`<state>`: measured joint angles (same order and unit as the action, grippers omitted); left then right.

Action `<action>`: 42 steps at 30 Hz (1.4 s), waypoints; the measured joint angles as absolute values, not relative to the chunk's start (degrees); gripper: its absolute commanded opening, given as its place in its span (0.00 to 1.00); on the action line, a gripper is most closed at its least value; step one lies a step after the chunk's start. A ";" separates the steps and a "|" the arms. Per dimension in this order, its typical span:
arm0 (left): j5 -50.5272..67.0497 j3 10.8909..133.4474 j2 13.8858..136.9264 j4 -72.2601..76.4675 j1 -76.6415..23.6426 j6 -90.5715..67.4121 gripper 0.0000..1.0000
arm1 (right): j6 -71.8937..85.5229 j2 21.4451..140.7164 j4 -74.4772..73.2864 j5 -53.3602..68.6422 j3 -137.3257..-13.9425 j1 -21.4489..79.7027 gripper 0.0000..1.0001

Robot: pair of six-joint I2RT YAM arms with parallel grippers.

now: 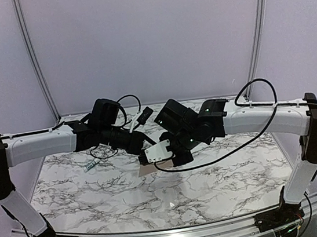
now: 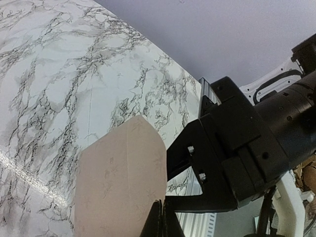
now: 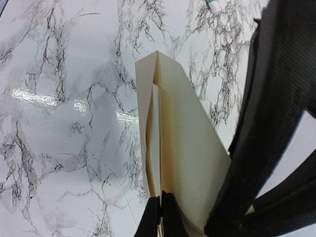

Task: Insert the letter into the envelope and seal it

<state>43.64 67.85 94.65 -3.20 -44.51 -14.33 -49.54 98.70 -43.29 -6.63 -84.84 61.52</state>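
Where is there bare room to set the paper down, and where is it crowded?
Free: the near half of the marble-patterned table and its right side. Crowded: the centre, where the left gripper and the right gripper pinch the peach-beige paper envelope; a small white-and-green object lies left of them.

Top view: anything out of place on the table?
A small pale tube-like item lies alone on the table left of centre, apart from the envelope held by the left hand and right hand. Looks stray.

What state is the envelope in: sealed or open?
Open: the envelope gapes, a dark gap between its layers, pinched by the right gripper.
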 measured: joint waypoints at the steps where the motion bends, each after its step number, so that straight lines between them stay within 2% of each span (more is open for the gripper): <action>1: 43.75 67.85 94.63 -3.20 -44.51 -14.33 0.00 | -49.56 98.89 -43.22 -6.59 -84.88 61.52 0.00; 30: 44.99 67.46 93.58 -3.20 -44.18 -13.87 0.00 | -49.82 100.29 -38.54 -6.57 -83.42 61.52 0.00; 31: 44.95 67.37 93.49 -3.20 -44.16 -13.78 0.00 | -49.82 100.29 -38.52 -6.57 -83.40 61.52 0.02; 35: 44.29 67.26 93.10 -3.07 -43.97 -13.45 0.00 | -49.80 100.27 -38.81 -6.48 -83.40 61.52 0.26; 42: 41.93 67.20 92.84 -3.11 -43.09 -12.97 0.00 | -49.17 94.98 -41.71 -5.61 -83.53 61.63 0.41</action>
